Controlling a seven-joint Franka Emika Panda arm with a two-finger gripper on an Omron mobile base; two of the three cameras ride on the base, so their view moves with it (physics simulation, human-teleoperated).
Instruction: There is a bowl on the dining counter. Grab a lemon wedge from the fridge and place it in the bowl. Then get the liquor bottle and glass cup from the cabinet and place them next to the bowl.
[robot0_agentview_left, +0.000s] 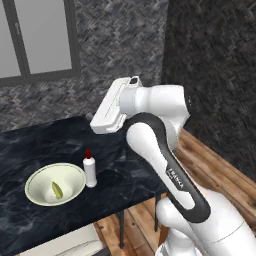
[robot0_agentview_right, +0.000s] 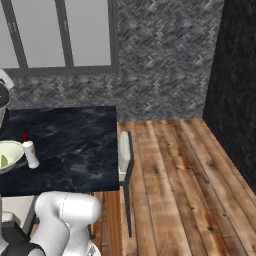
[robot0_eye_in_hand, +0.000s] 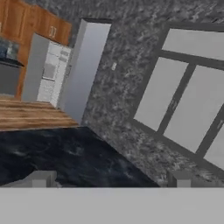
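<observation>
The hand (robot0_eye_in_hand: 109, 179) hangs above the desk (robot0_agentview_left: 45, 145) with its fingers wide apart, gripping nothing. The lemon wedge (robot0_agentview_left: 57, 190) lies in the bowl (robot0_agentview_left: 40, 179); the liquor bottle (robot0_agentview_left: 90, 170) stands upright just beside it. The arm's lettering reads FRANKA

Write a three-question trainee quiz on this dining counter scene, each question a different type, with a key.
1. True or false: the lemon wedge lies inside the bowl.
2. Which item stands beside the bowl on the dining counter?
A. the liquor bottle
B. a kettle
C. a frying pan
3. Fill in: in the hand view, the claw has its fingertips set wide apart with nothing between them, so it is ____.

Key:
1. True.
2. A. The bottle stands upright just right of the bowl in the left base view.
3. Open.
</observation>
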